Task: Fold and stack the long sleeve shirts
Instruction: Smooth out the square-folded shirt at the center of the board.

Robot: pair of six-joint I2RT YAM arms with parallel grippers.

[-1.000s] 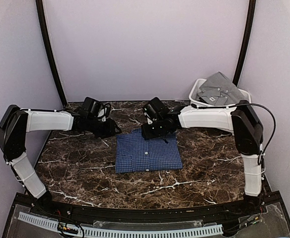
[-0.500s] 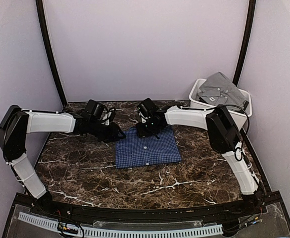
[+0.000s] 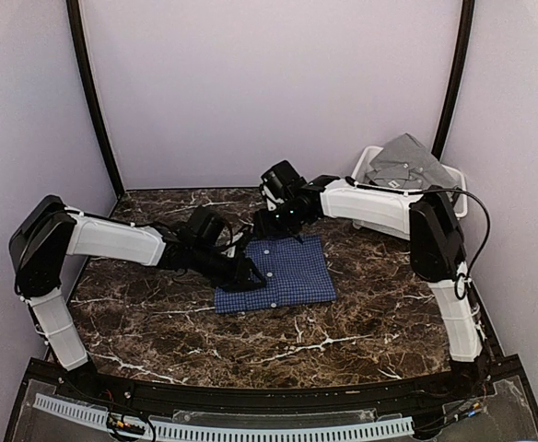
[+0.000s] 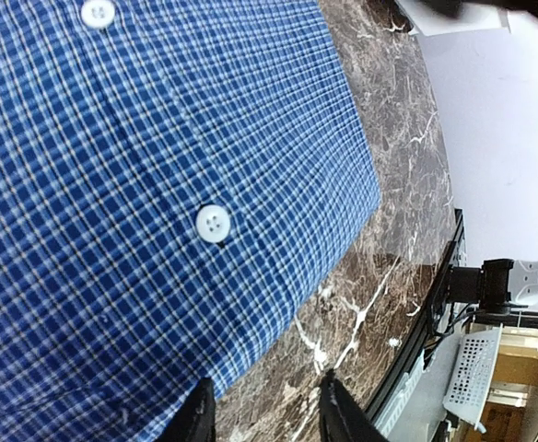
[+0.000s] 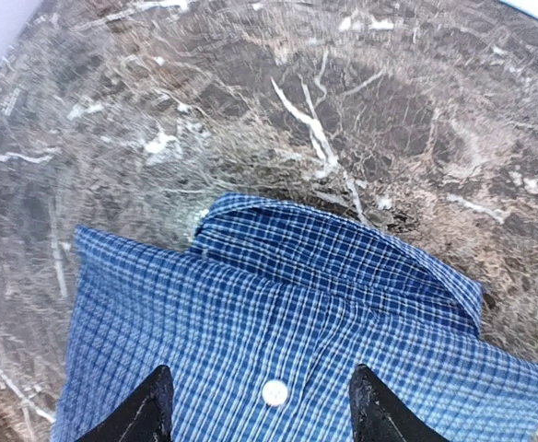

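Over shirt [image 5: 278, 304], wide-spread right end effector [image 5: 262, 370]

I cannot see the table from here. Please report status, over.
Left gripper open, low at left side of blue shirt. Right gripper open above its far end. Shirt folded flat; grey shirt in bin. Nothing in the way.

Soft, even light — tabletop [image 5: 278, 83] blurred in right-wrist view.

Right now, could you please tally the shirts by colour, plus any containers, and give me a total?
Navy-blue checked shirt: 1
Grey shirt: 1
White bin: 1
Total: 3
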